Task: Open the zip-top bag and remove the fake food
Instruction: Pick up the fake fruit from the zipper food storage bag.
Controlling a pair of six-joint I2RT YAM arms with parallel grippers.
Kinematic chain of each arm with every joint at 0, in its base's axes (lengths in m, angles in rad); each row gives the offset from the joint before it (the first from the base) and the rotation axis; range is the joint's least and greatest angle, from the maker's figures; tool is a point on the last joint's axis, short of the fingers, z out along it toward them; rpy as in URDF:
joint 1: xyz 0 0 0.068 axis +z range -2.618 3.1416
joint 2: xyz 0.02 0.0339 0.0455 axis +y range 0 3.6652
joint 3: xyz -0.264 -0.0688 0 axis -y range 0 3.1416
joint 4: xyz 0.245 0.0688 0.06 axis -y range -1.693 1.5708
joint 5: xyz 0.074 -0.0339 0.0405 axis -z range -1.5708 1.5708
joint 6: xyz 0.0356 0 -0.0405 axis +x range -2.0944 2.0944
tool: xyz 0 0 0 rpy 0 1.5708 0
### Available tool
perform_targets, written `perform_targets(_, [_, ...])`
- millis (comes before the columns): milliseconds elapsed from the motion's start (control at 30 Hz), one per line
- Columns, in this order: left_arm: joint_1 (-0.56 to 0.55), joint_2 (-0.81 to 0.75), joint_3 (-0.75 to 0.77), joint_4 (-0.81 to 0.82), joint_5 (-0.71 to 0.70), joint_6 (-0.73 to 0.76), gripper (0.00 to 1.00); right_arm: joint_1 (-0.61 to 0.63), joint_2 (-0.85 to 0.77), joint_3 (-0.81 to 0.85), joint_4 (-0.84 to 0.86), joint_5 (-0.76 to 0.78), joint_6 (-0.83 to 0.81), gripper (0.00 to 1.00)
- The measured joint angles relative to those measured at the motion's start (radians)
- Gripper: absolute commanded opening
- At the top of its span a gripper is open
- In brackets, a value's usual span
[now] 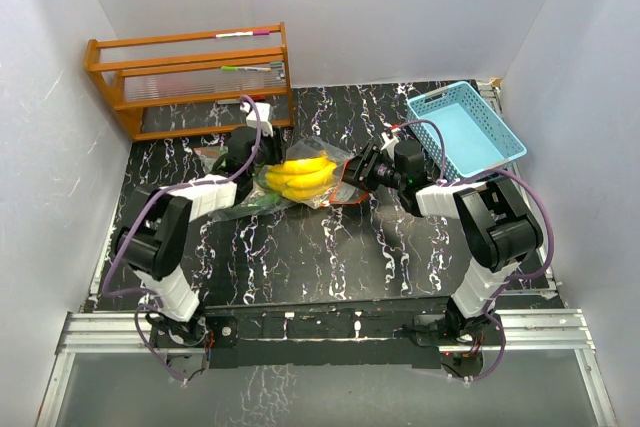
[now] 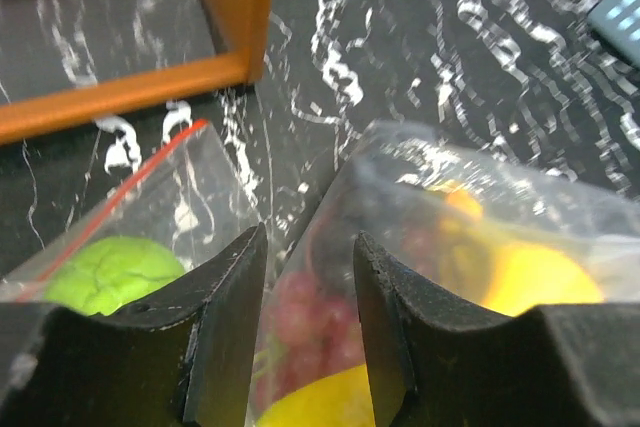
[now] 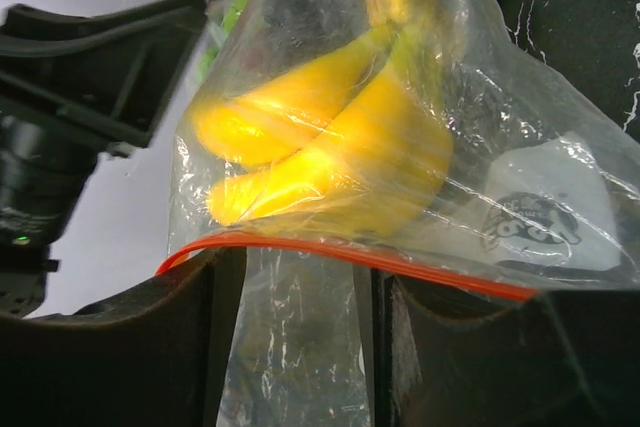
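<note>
- The bag [image 1: 305, 182] lies at the middle of the desk [image 1: 330, 257]. The bananas [image 3: 330, 147] and the grapes [image 2: 310, 317] are both inside it.
- The red zip strip [image 3: 420, 269] looks open. I judge that each claw takes one end so the mouth can be pulled wider: left at 9 o'clock of the bag, right at 3 o'clock.
- The right claw [image 3: 300, 277] is about half open. The strip lies across both tips, and film hangs in the gap.
- The left claw [image 2: 310, 242] is narrowly apart with film in the gap. Whether it pinches, I cannot tell.
- The basket [image 1: 465, 137] stands at 2 o'clock.
</note>
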Motion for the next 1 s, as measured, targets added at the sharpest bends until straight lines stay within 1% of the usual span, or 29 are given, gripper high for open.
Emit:
perform_targets(133, [0.006,0.064,-0.028,0.023,0.010,-0.017,0.37,0.000,0.000,0.000,0.000,0.000,0.004,0.65])
perform_targets(167, [0.006,0.061,-0.043,0.046,0.021,-0.026,0.37,0.000,0.000,0.000,0.000,0.000,0.004,0.68])
perform_targets(200, [0.005,0.057,-0.060,0.071,0.035,-0.036,0.37,0.000,0.000,0.000,0.000,-0.001,0.003,0.69])
perform_targets(300, [-0.007,0.055,-0.093,0.124,0.058,-0.056,0.37,0.000,0.000,0.000,0.000,-0.001,0.005,0.69])
perform_targets(433, [-0.060,0.045,-0.127,0.156,0.066,-0.078,0.35,0.000,0.000,0.000,-0.001,-0.001,0.005,0.68])
perform_targets(533, [-0.088,0.025,-0.153,0.164,0.072,-0.095,0.35,-0.001,0.012,0.000,-0.002,-0.001,0.003,0.61])
perform_targets(700, [-0.093,0.023,-0.160,0.164,0.082,-0.105,0.34,0.000,0.073,0.002,-0.026,-0.021,-0.003,0.60])
perform_targets(733, [-0.093,0.023,-0.164,0.164,0.087,-0.108,0.34,0.000,0.083,0.006,-0.032,-0.027,-0.005,0.58])
perform_targets(767, [-0.094,0.023,-0.168,0.165,0.090,-0.109,0.33,-0.001,0.091,0.011,-0.036,-0.037,-0.005,0.53])
perform_targets(900, [-0.096,0.024,-0.173,0.169,0.095,-0.116,0.28,-0.001,0.101,0.041,-0.040,-0.057,-0.019,0.24])
perform_targets(967, [-0.102,0.028,-0.180,0.169,0.095,-0.117,0.22,-0.001,0.101,0.042,-0.042,-0.060,-0.019,0.12])
perform_targets(1000, [-0.104,0.029,-0.184,0.173,0.093,-0.121,0.16,-0.002,0.100,0.042,-0.045,-0.061,-0.024,0.09])
